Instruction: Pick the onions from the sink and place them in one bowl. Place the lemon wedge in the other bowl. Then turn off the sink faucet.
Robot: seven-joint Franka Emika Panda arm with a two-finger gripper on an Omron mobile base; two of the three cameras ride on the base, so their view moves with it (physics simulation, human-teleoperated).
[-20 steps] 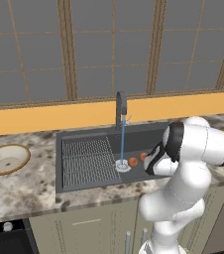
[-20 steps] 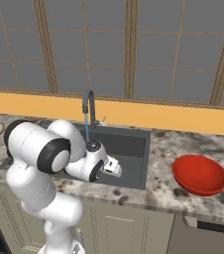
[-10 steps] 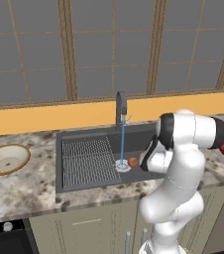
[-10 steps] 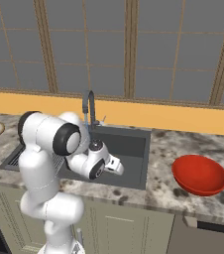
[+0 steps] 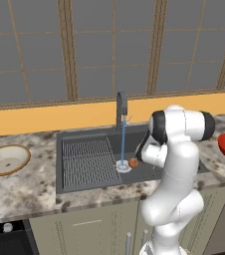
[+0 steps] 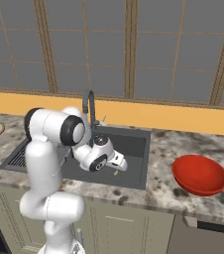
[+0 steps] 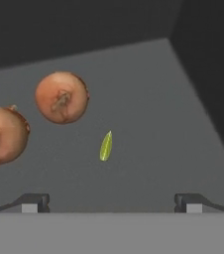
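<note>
Right now two onions (image 7: 62,97), round orange-brown with brownish stem marks, lie on the dark grey sink (image 7: 148,89) floor beside a thin yellow-green lemon wedge (image 7: 105,146). Gripper (image 7: 111,202) hangs above them, fingers spread wide, empty. Faucet (image 5: 121,107) runs water.

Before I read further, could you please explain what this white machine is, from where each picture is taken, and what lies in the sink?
It is a white robot arm on a drivable base in a rendered kitchen. Two cameras sit behind it, left and right; the third looks along its end effector, which is open and holds nothing. On the sink floor lie two onions and a small lemon wedge. The faucet is running. A beige bowl waits on the left counter, a red bowl on the right.
</note>
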